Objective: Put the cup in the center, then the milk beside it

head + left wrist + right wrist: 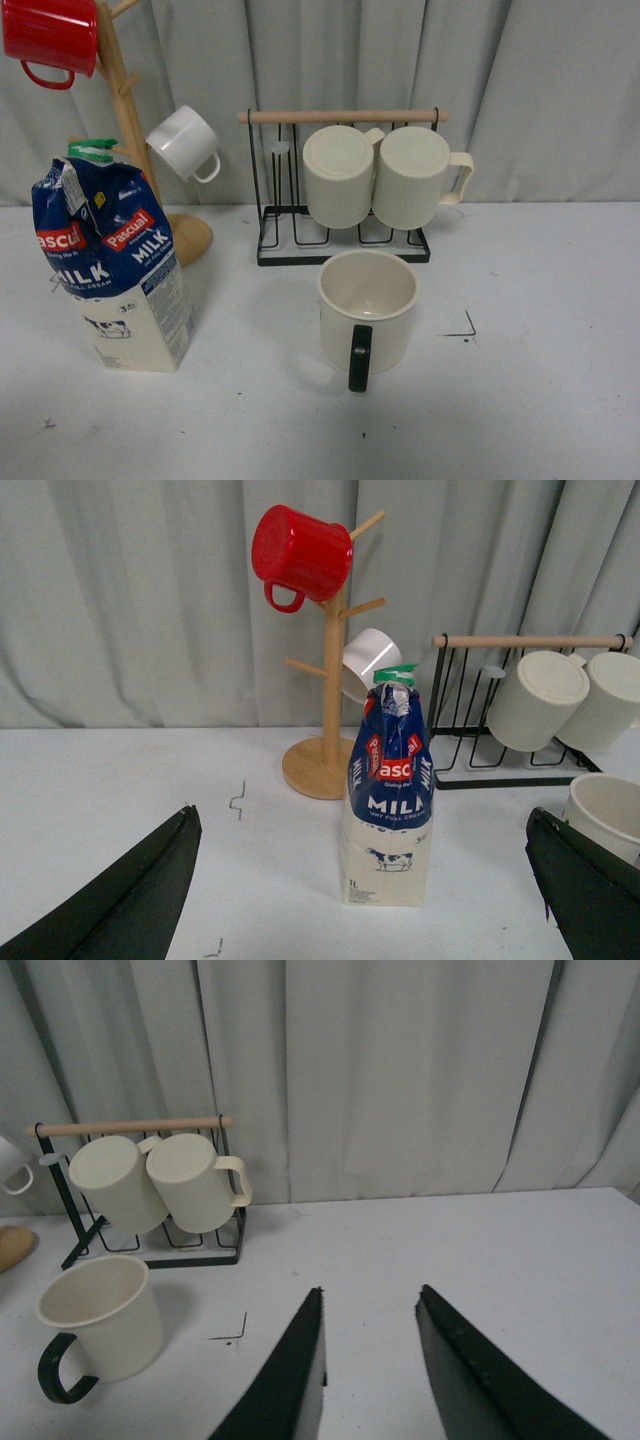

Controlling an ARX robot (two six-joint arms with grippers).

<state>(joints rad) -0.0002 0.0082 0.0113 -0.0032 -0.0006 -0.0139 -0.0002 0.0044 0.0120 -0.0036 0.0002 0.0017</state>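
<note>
Near the tabletop's [560, 400] far-left corner stands a wooden mug tree [124, 108] carrying a red mug [50, 38] and a small white cup [183, 142]. Along the far edge, a black wire rack [340, 116] holds two ribbed cream mugs [338, 176].

Pale curtain [540, 90] behind white table [560, 400]
</note>
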